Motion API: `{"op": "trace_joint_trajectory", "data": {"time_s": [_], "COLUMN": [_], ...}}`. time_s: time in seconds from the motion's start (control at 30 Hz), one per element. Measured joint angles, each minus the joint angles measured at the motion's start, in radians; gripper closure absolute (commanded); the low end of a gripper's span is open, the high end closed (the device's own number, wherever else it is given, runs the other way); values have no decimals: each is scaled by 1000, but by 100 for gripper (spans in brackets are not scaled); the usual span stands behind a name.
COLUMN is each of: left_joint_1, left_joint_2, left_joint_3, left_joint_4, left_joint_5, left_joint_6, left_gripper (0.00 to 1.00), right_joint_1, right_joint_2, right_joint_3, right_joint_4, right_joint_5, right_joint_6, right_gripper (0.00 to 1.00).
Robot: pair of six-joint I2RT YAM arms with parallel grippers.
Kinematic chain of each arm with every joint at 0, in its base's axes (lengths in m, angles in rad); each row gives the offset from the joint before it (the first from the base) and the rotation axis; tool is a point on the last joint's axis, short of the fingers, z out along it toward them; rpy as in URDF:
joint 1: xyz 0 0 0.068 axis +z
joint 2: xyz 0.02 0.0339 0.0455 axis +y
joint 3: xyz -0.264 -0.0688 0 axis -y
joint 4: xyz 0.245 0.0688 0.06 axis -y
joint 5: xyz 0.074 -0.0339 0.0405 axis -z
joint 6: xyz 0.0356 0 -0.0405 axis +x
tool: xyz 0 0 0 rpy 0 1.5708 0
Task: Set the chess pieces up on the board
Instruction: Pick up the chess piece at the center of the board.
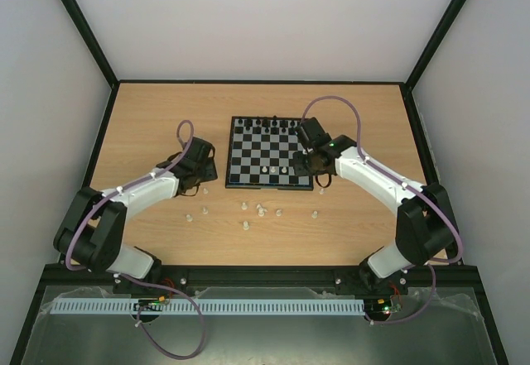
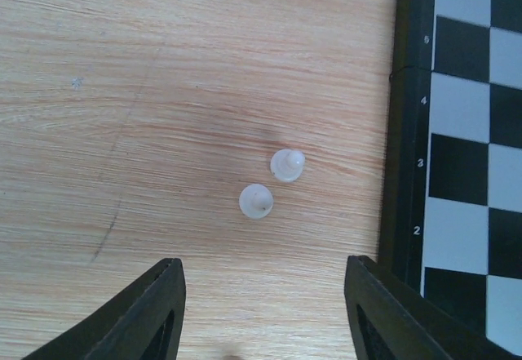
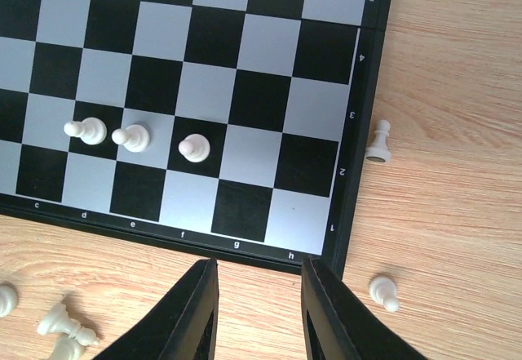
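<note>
The board (image 1: 248, 154) lies mid-table with three white pawns (image 1: 274, 169) on its second near row, also seen in the right wrist view as pawns (image 3: 130, 137). Several more chess pieces (image 1: 261, 210) lie loose on the wood in front of it. My left gripper (image 1: 204, 176) hovers left of the board, open and empty (image 2: 263, 266), with two white pawns (image 2: 256, 201) on the table just ahead of its fingertips. My right gripper (image 1: 308, 179) hangs over the table at the board's near right corner, open (image 3: 259, 266), nothing between its fingers.
Black pieces (image 1: 269, 122) fill the board's far row. A white piece (image 3: 378, 143) lies just outside the board's right rim (image 3: 359, 131), another (image 3: 383, 291) stands nearer. Toppled white pieces (image 3: 61, 323) lie to the lower left. The board's left rim (image 2: 408, 131) runs beside my left fingers.
</note>
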Motion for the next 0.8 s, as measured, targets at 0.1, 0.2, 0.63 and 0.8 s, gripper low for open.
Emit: {"op": "trace_joint_trajectory", "data": {"time_s": [0.1, 0.2, 0.63, 0.8], "left_joint_1": [0, 1, 24, 34], "left_joint_2": [23, 55, 197, 238], "left_joint_3": [3, 13, 85, 88], "left_joint_4": [3, 3, 38, 50], "left_joint_5": [0, -2, -4, -3], "left_joint_6": [3, 12, 28, 28], "left_gripper": [54, 61, 75, 79], "right_joint_1": [-4, -5, -14, -18], "right_joint_2": [0, 0, 0, 0], "right_joint_3": [-5, -5, -5, -5], "right_joint_4": [0, 0, 1, 1], "right_joint_5": [-4, -6, -21, -27], "right_joint_6": [-2, -4, -5, -8], "right_gripper": [71, 71, 71, 71]}}
